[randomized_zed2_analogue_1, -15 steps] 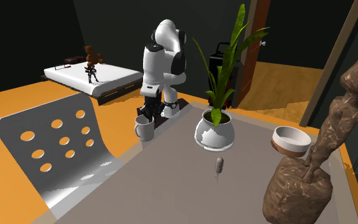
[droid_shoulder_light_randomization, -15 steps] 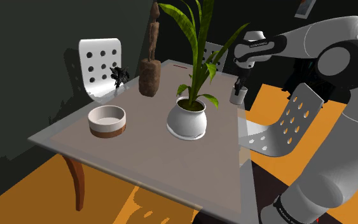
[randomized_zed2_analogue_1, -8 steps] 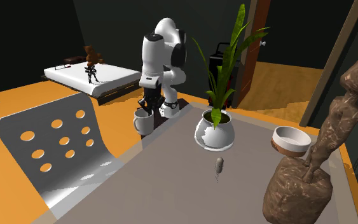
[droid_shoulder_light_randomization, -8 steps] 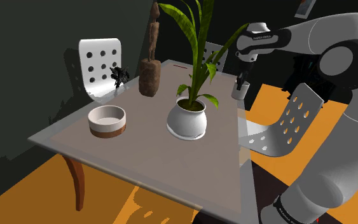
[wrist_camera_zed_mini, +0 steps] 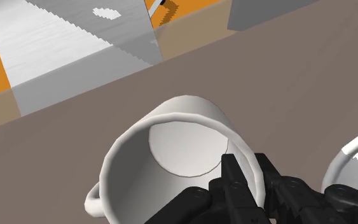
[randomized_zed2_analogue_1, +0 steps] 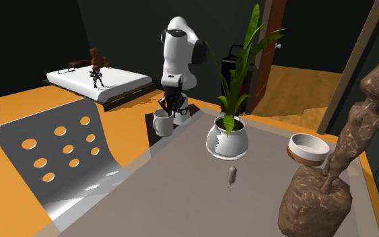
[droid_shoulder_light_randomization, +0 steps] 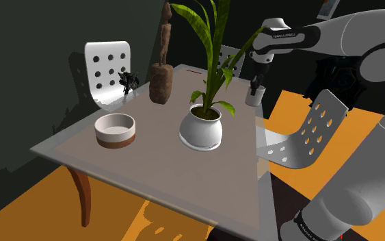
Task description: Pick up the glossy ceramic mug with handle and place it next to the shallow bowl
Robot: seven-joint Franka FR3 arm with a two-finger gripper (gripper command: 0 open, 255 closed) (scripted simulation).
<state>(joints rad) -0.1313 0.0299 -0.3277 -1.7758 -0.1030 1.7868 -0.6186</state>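
In the shoulder view the bowl sat on the table left of the potted plant, with the carved wooden figure behind them near the far edge. The mug hung from the gripper, which pinched its rim, over the table's right edge behind the plant, near a perforated chair.

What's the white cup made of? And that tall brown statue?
The mug is plain white and smooth with a soft shine on its rim, so probably glazed ceramic, though plastic could look alike. The statue is brown, lumpy and mottled: likely carved wood, maybe stone.
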